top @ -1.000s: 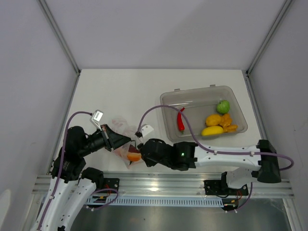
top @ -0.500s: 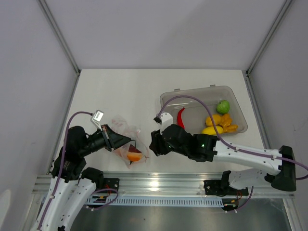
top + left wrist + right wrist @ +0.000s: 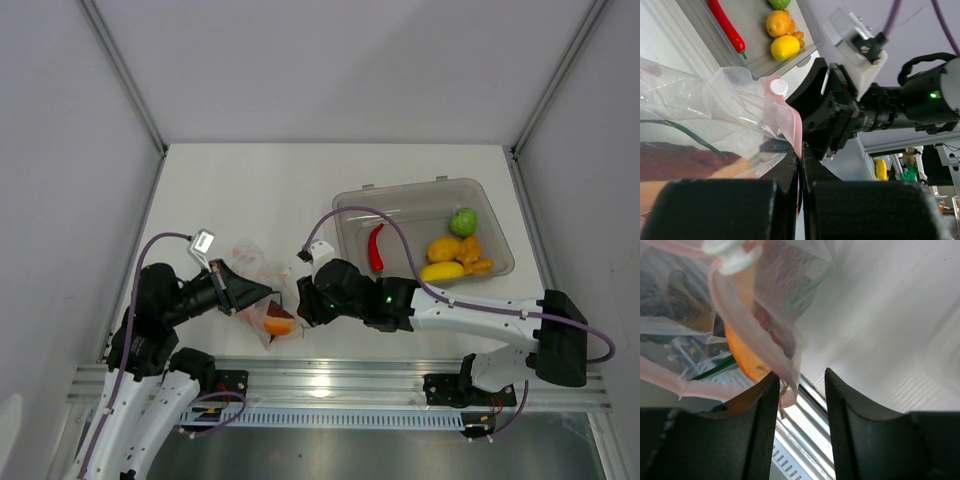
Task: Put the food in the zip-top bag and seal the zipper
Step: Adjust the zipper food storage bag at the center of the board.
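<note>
The zip-top bag lies crumpled on the white table, left of the grey bin and a little nearer the arm bases than the bin is. Its mouth is turned toward the bin. The pinkish zipper is unsealed, its lips apart. Through the clear film show an orange piece, a dark purple-red piece and a thin green scallion. The left gripper, on the side of the bag away from the bin, is clamped tight on one lip, with the pink strip pinched between its fingers. The right gripper sits between bag and bin, right at the mouth, with its jaws partly apart and nothing in them. The loose end of the strip hangs just by one finger, unpinched. Inside the bin the red chili lies at the end nearest the bag. A green round fruit and a cluster of yellow-orange fruits sit at the far end. Loading looks partway done and sealing not begun. The likely next move is for the right gripper to close on the loose end of the strip. The left would need to hold the limp mouth open, since that lip could fold shut.
</note>
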Available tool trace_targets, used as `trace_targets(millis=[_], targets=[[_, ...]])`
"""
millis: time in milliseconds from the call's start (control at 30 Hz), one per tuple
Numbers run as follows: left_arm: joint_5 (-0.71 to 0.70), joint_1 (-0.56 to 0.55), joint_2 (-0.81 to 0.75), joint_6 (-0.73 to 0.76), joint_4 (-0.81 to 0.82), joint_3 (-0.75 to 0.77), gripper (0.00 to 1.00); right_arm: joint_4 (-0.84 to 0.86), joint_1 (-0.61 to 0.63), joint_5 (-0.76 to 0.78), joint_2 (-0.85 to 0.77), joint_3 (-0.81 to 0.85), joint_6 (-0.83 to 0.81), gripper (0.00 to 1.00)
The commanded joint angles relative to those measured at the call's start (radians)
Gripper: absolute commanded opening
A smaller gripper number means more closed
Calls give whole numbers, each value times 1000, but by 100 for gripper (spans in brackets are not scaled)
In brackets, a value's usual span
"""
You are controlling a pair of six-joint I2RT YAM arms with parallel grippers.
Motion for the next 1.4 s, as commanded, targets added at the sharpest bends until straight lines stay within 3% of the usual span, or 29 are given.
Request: trace_targets(millis=[0,67,133,267,433,567,700,767,867,967,1033,1133,1300,1367], targets=[[27,-5,-13,-12,18,29,0,80,-24,-34,34,-20,-4,37],[25,-5,-12,-7,14,30,0,92,-27,-46,49,-23,1,25],[27,-5,-10,8,-1,47,1,63,-29,-40,63,4,9,0],[19,-5,10,94,-90,160,1,-43,-29,-53,25,137,39,0],[-44,-5,8,165,-242,335,1,-48,-23,-227,-96,340,130,0],[-32,-5,-25,101,-190,251,1,-45,-58,-299,-90,388,164,0],[28,-5,7,51,-82,55,1,-69,-190,-381,4,334,225,0],[30,-5,28,61,-89,65,1,-77,-204,-401,34,326,233,0],[21,-5,21,71,-136,185,1,-89,-190,-396,45,375,217,0],[-2,-5,24,82,-198,396,1,-127,-165,-382,39,478,185,0],[-16,-5,22,87,-233,441,1,-166,-144,-361,39,550,159,0],[-51,-5,-4,96,-235,446,0,-137,-133,-344,14,517,142,0],[-108,-5,-13,136,-264,259,1,-40,-182,-375,2,337,199,0],[-162,-5,1,160,-299,285,1,-22,-193,-392,17,310,205,0]])
